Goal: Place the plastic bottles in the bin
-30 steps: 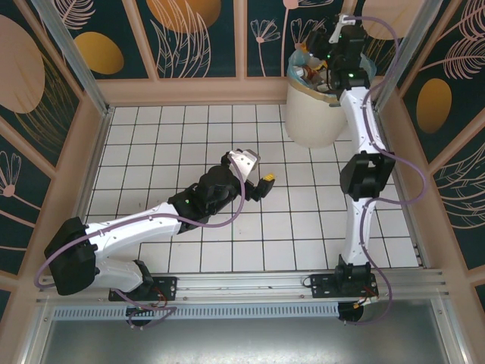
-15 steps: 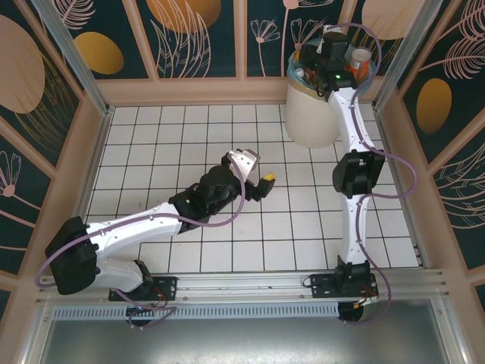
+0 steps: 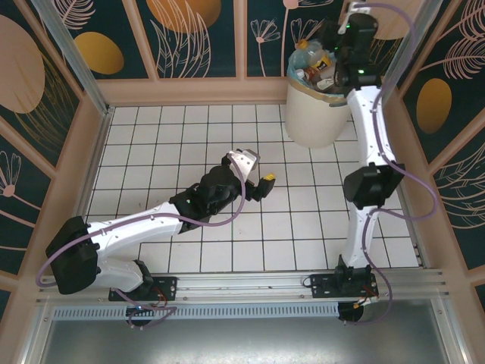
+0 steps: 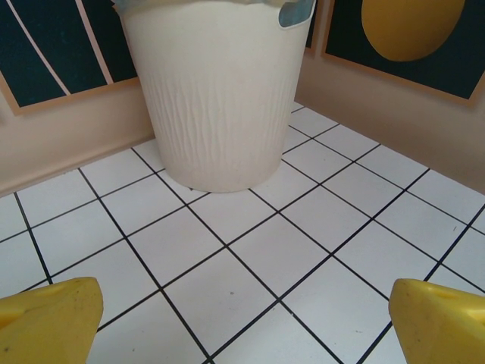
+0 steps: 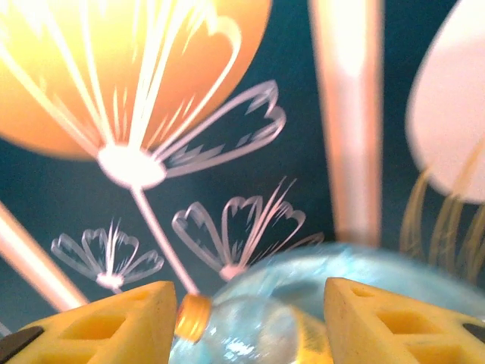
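The cream-white bin (image 3: 314,117), lined with a blue bag, stands at the far right corner, and several plastic bottles (image 3: 312,54) lie inside it. My right gripper (image 3: 337,54) hovers over the bin's mouth. In the right wrist view its yellow fingers (image 5: 106,326) stand apart. A clear bottle (image 5: 250,334) with an orange cap lies beyond them on the blue bag, with no gap showing on its right side. My left gripper (image 3: 261,182) rests open well above the tiled floor at mid-table, facing the bin (image 4: 220,98), with nothing between its fingertips (image 4: 45,322).
Peach wall panels close in the white tiled floor (image 3: 189,136) on three sides. The bin sits tight against the back wall. A metal rail (image 3: 250,288) with the arm bases runs along the near edge.
My right arm shifted a little to the right over the bin's mouth, and its jaws narrowed a little. The left arm stayed still.
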Robot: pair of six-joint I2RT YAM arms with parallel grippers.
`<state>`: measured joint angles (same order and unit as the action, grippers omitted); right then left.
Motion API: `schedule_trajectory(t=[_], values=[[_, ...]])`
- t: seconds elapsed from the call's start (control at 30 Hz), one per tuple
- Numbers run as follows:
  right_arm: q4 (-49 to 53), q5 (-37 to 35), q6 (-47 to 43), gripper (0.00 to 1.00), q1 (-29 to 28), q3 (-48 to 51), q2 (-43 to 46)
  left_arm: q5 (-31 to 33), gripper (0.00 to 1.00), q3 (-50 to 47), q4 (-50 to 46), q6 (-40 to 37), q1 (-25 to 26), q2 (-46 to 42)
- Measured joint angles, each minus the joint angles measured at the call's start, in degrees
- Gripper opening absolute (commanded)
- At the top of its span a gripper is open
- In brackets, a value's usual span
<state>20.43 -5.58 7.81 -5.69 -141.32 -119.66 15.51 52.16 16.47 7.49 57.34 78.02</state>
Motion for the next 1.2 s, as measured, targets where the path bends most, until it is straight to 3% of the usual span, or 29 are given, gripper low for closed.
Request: schedule_trajectory(t=[0.2, 0.33, 0.53, 0.7, 1.0, 1.1, 1.2], values=[[-0.8, -2.4, 0.2, 0.49, 7.8, 2.7, 1.9, 0.0, 0.97, -0.4, 0.0, 0.3, 0.0, -0.2], [1.4, -3.0, 0.6, 0.47, 9.3, 5.6, -0.2, 0.0, 0.96, -0.5, 0.2, 0.3, 0.0, -0.2], [3.3, -2.3, 1.6, 0.46, 9.0, 14.2, -1.2, 0.0, 0.96, -0.5, 0.4, 0.3, 0.0, -0.2], [2.1, -2.3, 1.3, 0.49, 9.0, 15.0, -1.0, 0.0, 0.96, -0.5, 0.4, 0.4, 0.0, -0.2], [9.4, -2.1, 1.4, 0.64, 7.8, 3.3, -1.8, 0.5, 0.96, -0.5, 0.4, 1.3, 0.0, -1.1], [10.2, -2.4, 1.3, 0.65, 6.3, 3.4, 1.2, 2.8, 0.97, -0.5, 0.2, 1.8, 0.0, -2.8], [9.1, -3.2, 1.5, 0.66, 3.8, 13.4, 9.7, 7.5, 0.98, -0.5, -0.3, 1.8, 0.0, -5.1]])
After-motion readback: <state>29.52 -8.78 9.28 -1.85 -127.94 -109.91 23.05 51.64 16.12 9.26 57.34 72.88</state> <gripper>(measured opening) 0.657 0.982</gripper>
